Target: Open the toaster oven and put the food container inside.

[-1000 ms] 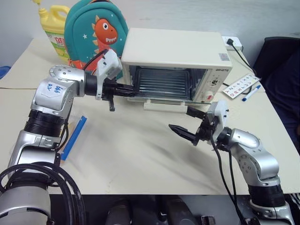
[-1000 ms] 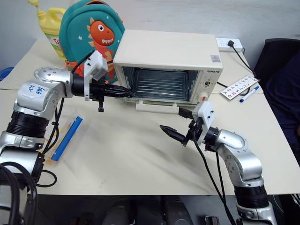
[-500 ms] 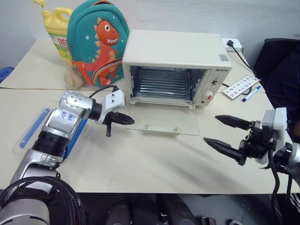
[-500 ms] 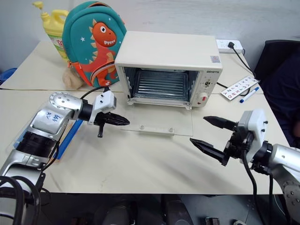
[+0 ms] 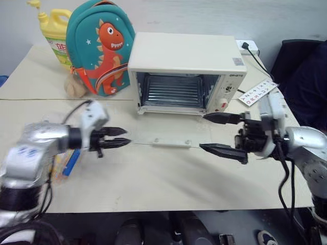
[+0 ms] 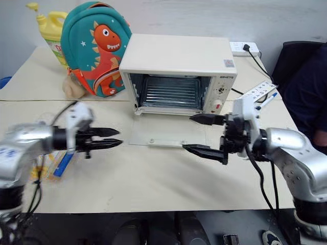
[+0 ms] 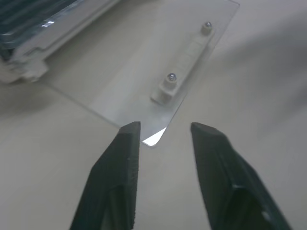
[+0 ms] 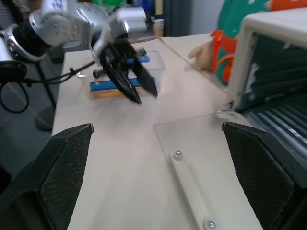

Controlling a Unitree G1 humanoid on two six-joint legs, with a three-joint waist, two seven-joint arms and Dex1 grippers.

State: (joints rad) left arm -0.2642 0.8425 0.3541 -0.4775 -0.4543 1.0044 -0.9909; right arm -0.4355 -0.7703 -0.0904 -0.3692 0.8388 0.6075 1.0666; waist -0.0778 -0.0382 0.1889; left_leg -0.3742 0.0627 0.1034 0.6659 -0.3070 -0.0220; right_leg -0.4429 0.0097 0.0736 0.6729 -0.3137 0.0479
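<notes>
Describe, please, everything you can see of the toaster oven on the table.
The toaster oven is a cream-white box standing upright on the table, beside a dinosaur backpack. Its glass door is folded fully down, lying flat on the tabletop with its white bar handle facing up. Inside, a wire rack shows, with nothing on it. A panel at its right carries knobs and a red button. Neither gripper touches it.

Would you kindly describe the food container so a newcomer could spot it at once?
Start at the toaster oven with its glass door lying open on the table. Look toward the robot's left, behind the left gripper. The food container is the flat clear box with blue strips.
</notes>
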